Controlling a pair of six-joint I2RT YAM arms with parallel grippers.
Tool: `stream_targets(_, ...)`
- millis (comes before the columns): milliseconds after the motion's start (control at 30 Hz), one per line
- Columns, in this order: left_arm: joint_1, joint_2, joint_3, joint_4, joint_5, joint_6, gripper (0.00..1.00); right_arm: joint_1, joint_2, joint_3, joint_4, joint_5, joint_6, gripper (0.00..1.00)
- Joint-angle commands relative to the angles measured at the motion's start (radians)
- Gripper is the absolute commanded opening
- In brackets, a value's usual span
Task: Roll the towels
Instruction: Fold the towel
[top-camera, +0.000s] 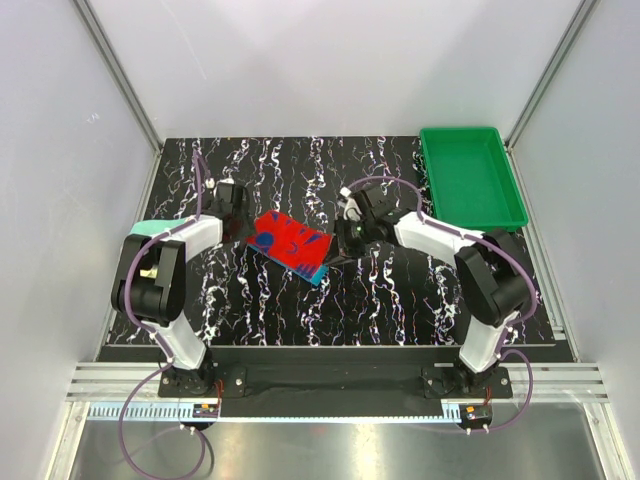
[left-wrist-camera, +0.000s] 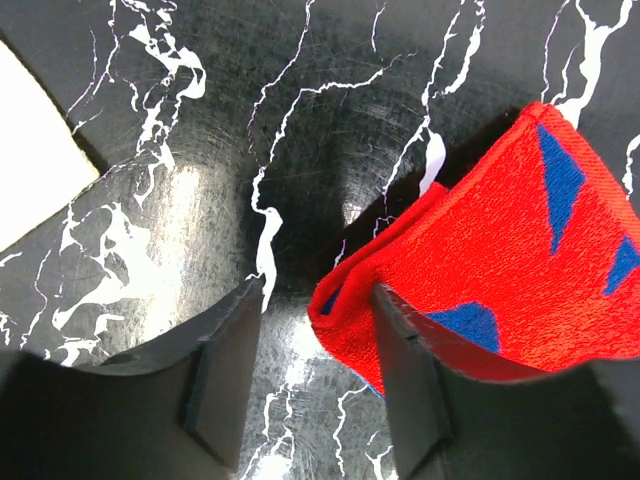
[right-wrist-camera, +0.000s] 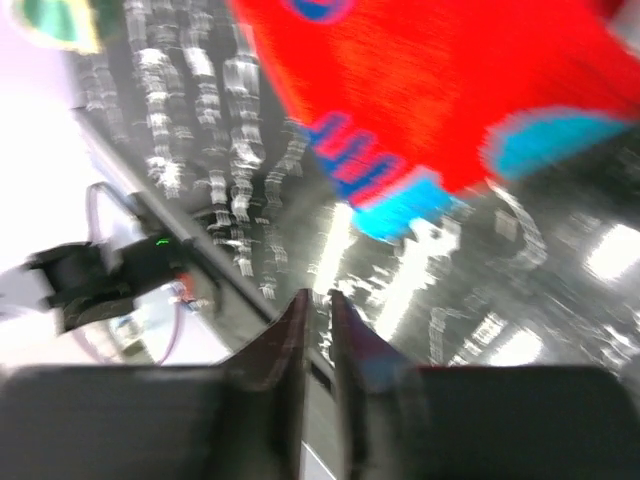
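Observation:
The red towel (top-camera: 288, 238) with blue blotches lies folded on the black marbled table, mid-left. My left gripper (top-camera: 240, 228) is at its left corner, low over the table. In the left wrist view that gripper (left-wrist-camera: 318, 292) is open, and the towel's (left-wrist-camera: 500, 230) folded corner sits loose between the fingers, against the right one. My right gripper (top-camera: 340, 240) hovers at the towel's right edge. The right wrist view is blurred: its jaws (right-wrist-camera: 318, 295) are nearly together with nothing between them, and the towel (right-wrist-camera: 450, 90) lies beyond them. A pale yellow and teal towel (top-camera: 158, 227) shows behind the left arm.
A green plastic tray (top-camera: 470, 180) stands at the back right corner of the table. White walls with metal rails close in the left, right and back sides. The arms' bases sit on a black bar at the near edge.

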Motion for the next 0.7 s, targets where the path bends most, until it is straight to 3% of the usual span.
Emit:
stream_targets(0,0.005,0.018,0.061,-0.049,-0.033,-0.034,0.49,0.027,0.062,0.064,0.143,-0.134,0.066,0.15)
stream_targets(333,0.005,0.048,0.075,-0.086,-0.053,-0.036,0.47,0.068,0.309,0.101,0.408,-0.246,0.218,0.02)
stream_targets(667,0.005,0.057,0.080,-0.114,-0.079,-0.051,0.47,0.050,0.385,-0.047,0.438,-0.165,0.207,0.00)
